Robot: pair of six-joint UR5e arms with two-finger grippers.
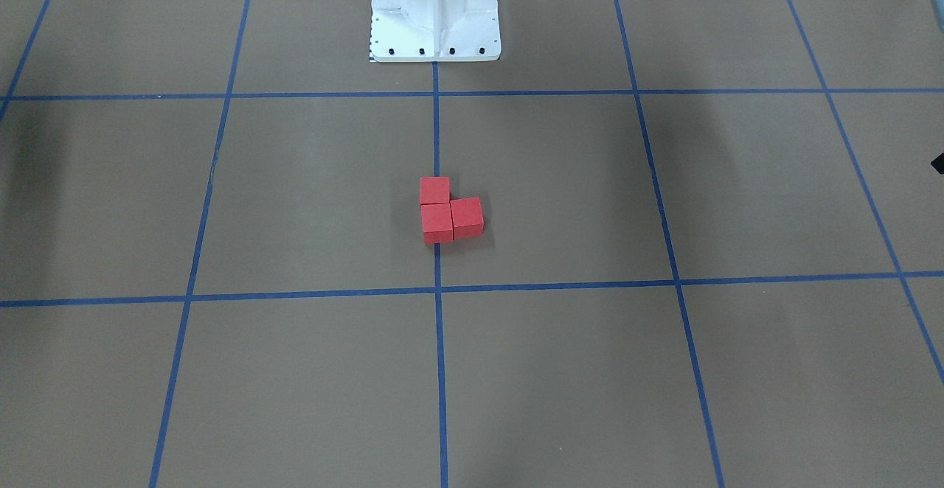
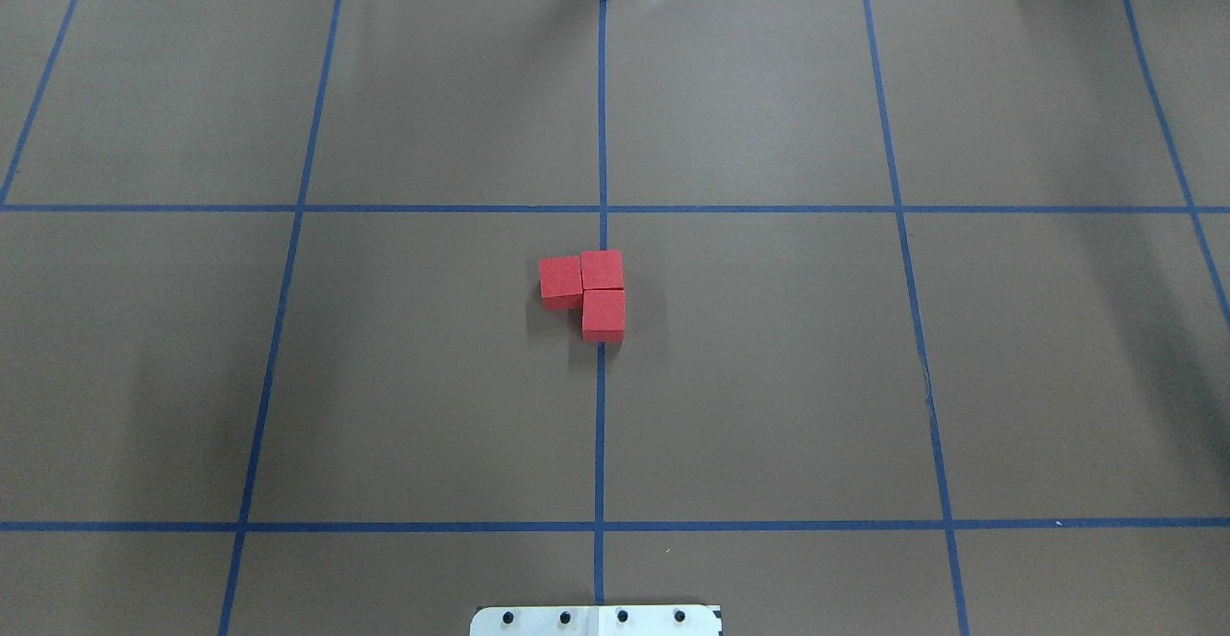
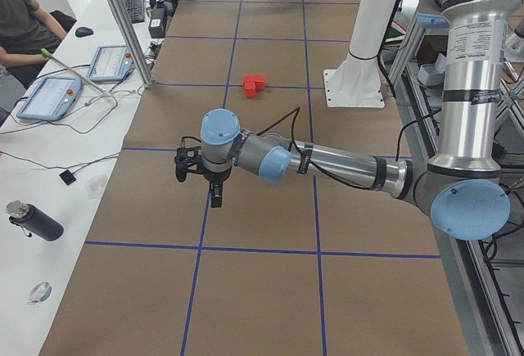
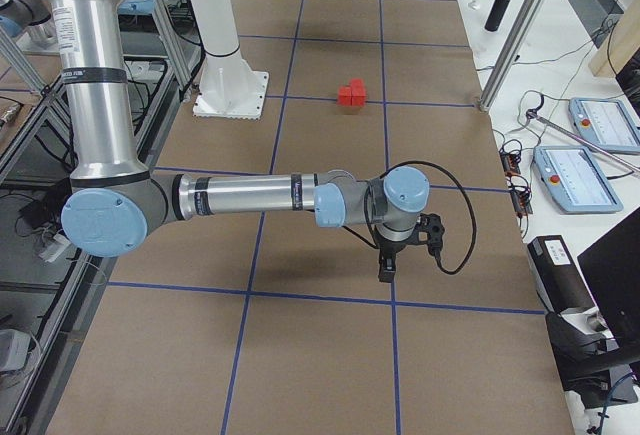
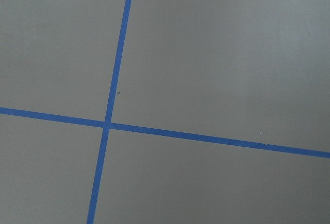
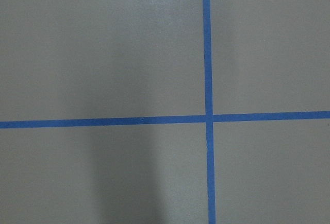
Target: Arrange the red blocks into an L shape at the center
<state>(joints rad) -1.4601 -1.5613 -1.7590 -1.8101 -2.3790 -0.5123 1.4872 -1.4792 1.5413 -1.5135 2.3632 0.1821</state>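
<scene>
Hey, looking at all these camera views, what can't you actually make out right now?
1. The left gripper: open or shut unclear; it shows only small, in the exterior left view.
2. The right gripper: the same, only in the exterior right view.
3. The red blocks: outside both wrist views, which show only table and blue tape.
4. A dark shape: cut off by the front-facing view's right edge, unidentifiable.

A matte brown surface, marked into large squares by blue tape lines, lies under soft, even light. Along one side runs a white bench carrying two tablet-like pendants, a keyboard and a black bottle. Aluminium posts rise at its edge, and a person in a dark shirt sits there.
</scene>
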